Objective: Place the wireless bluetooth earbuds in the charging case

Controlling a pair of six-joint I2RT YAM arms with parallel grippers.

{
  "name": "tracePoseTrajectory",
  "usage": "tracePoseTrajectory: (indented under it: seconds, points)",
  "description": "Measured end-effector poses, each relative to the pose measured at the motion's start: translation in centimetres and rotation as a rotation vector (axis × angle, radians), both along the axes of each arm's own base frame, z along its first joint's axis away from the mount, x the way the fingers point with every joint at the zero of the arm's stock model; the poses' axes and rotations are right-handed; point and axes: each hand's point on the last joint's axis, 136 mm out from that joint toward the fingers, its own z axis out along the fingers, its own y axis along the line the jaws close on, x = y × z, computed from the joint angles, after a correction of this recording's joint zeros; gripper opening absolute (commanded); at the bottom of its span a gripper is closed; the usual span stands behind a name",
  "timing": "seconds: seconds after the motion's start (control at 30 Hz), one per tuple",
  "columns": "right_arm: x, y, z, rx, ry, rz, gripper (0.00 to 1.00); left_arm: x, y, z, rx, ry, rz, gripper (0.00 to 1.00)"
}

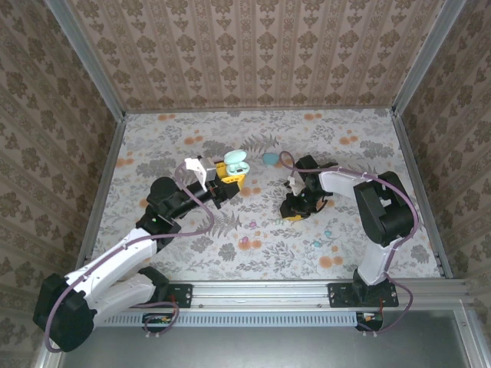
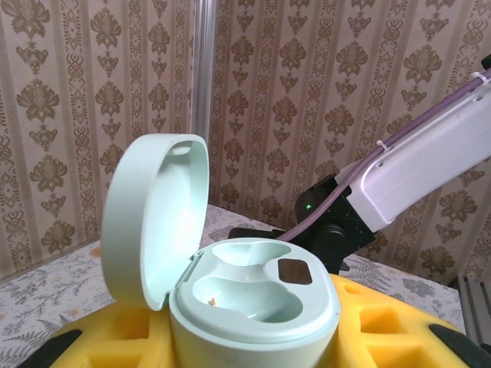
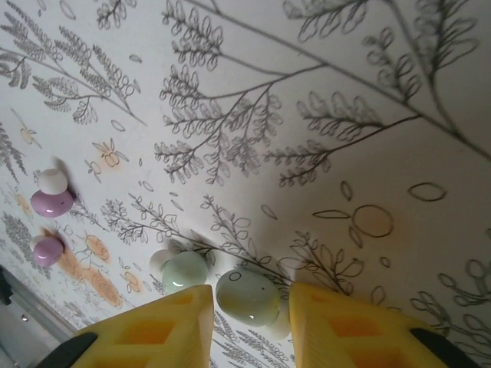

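Note:
My left gripper [image 1: 227,173] [image 2: 253,341] is shut on a mint-green charging case [image 2: 257,295] [image 1: 235,162], held above the cloth with its lid [image 2: 149,218] flipped up and both wells empty. My right gripper [image 1: 294,208] [image 3: 252,326] is down at the cloth. Its yellow pads [image 3: 165,330] stand on either side of a pale cyan earbud [image 3: 247,295], with a thin gap showing on the right side. A second cyan earbud [image 3: 182,270] lies just left of it. Two pink earbuds [image 3: 52,201] [image 3: 47,250] rest farther left on the cloth.
A teal pebble-shaped case [image 1: 271,159] lies on the flowered cloth [image 1: 253,253] between the two grippers. Patterned walls [image 1: 253,54] and metal posts close in the table on three sides. The right arm's forearm [image 2: 430,165] crosses behind the held case.

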Motion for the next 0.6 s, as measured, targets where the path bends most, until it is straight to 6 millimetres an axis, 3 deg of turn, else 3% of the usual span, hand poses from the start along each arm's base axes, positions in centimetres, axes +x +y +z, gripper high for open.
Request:
tracePoseTrajectory:
  seconds: [0.43, 0.6]
  points:
    - [-0.9, 1.1, 1.4, 0.072, -0.007, 0.008, 0.34, -0.2, -0.1, 0.0, 0.0, 0.0, -0.006, 0.33]
    - [-0.4, 0.2, 1.5, 0.011, -0.06, -0.009, 0.37, -0.2, -0.1, 0.0, 0.002, 0.001, -0.005, 0.33]
